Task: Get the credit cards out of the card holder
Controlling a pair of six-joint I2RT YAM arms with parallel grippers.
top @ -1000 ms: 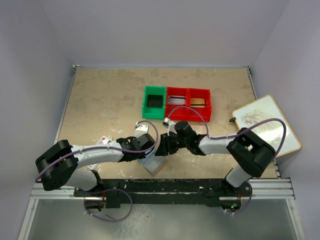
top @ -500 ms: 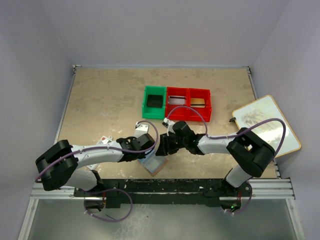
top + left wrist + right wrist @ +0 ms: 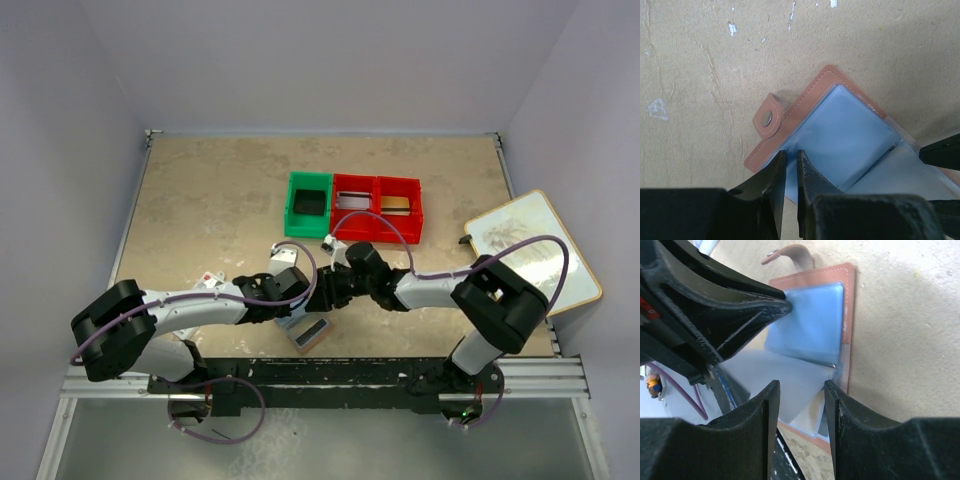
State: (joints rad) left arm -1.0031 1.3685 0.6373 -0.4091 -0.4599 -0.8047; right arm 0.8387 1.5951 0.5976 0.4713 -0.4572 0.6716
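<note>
Left gripper point(image 3: 790, 159), nearly closed, held its tips against the blue lining of the card holder point(image 3: 840, 130) on a tan, scuffed tabletop point(image 3: 210, 200) within pale lilac walls point(image 3: 320, 60); right gripper point(image 3: 801, 390) stood spread, the holder's pale lining between its tips.

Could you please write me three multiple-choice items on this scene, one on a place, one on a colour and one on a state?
1. Where is the holder?
A. on the table
B. lifted well above it
C. hanging over its edge

2. What colour is its lining?
A. yellow
B. light blue
C. black

3. The holder is:
A. snapped shut
B. standing on edge
C. lying open

Answers:
1 A, the top view shows it resting on the tan surface.
2 B, both wrist views show light blue inside the brown rim.
3 C, its snap tab is undone and the lining faces up.
</note>
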